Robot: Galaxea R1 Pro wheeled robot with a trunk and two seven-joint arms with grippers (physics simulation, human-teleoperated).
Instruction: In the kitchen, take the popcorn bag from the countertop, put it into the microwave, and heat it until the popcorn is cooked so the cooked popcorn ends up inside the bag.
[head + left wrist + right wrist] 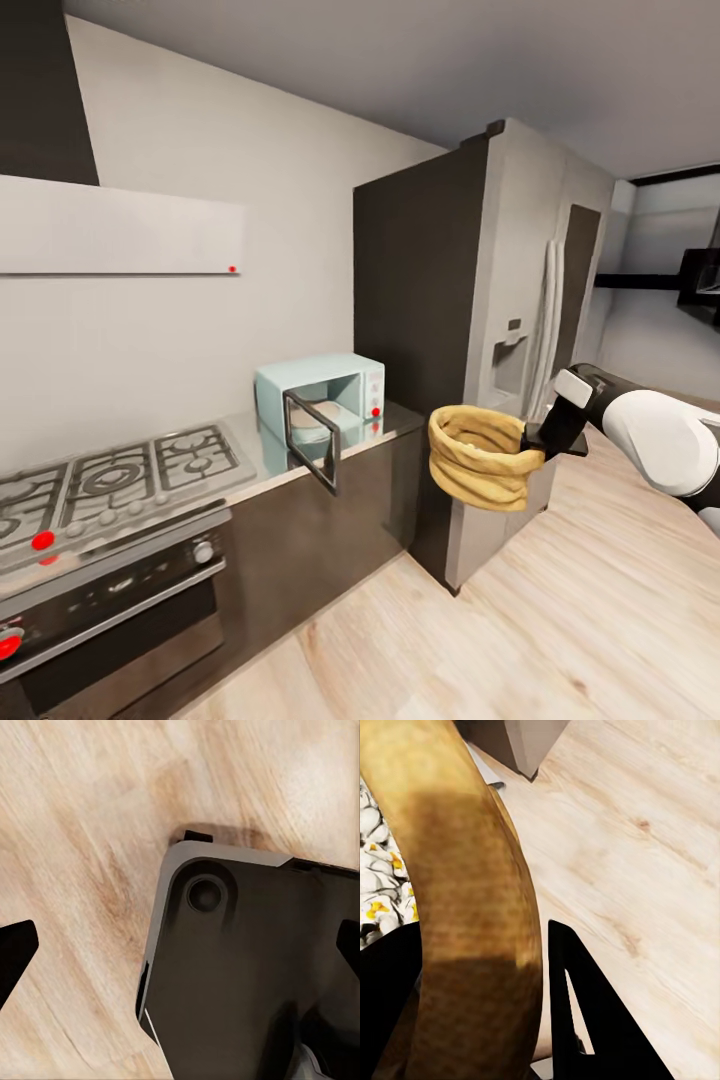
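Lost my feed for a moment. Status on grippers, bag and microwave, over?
Right gripper shut on bag rim, held over floor. Left fingers apart, empty, above robot base. Microwave door open on countertop; nothing in the way.

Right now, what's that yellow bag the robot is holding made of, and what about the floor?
The popcorn bag looks like crumpled golden-tan paper: matte, with soft rolled folds around its mouth. The floor looks like pale wood planks, with grain lines and knots and a smooth finish. Both are simulator renders, so that is only how they look.
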